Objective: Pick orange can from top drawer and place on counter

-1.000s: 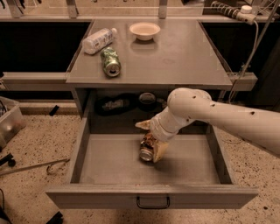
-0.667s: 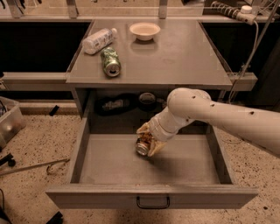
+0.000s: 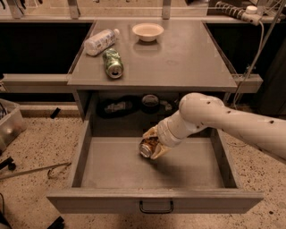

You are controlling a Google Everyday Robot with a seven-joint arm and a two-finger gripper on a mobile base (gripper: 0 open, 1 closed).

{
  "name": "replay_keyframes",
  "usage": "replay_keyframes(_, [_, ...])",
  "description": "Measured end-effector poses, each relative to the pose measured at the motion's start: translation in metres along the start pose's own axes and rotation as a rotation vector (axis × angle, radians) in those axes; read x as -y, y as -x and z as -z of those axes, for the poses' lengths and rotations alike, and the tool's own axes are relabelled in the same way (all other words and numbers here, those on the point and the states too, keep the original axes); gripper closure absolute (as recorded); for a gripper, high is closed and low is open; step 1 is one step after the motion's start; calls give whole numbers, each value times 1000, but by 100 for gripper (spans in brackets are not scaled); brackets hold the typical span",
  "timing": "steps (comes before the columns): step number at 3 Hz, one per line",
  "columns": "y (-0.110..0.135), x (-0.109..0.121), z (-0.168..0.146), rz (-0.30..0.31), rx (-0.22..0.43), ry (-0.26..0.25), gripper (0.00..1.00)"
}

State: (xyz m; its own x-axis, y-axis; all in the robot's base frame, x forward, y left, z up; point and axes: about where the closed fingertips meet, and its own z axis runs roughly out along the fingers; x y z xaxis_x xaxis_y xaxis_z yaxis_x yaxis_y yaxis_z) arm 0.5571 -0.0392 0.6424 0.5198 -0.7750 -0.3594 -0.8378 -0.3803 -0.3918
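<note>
The top drawer (image 3: 111,172) is pulled open, its front panel and black wire handle (image 3: 156,207) toward me. My gripper (image 3: 153,143) reaches in from the right on a white arm and is shut on the orange can (image 3: 148,146). The can lies on its side in the fingers, silver end facing front-left, still on the drawer floor near the middle. The counter (image 3: 178,53) is the grey cabinet top behind and above the drawer.
On the counter lie a green can (image 3: 112,63) and a white plastic bottle (image 3: 100,41) at the left, and a small white bowl (image 3: 148,31) at the back. Dark objects sit in the recess behind the drawer. A power strip (image 3: 234,12) and cable hang at the right.
The gripper has closed on the orange can on the drawer floor; the arm has barely moved.
</note>
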Motion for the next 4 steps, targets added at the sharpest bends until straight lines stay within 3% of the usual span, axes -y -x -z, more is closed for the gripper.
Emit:
replay_keyframes(1, [25, -8, 34, -9, 36, -138, 100])
replay_keyframes(2, [62, -14, 76, 2, 51, -285, 100])
replay_keyframes(3, [53, -27, 100, -44, 38, -338, 100])
replay_keyframes(4, [52, -27, 100, -44, 35, -338, 81])
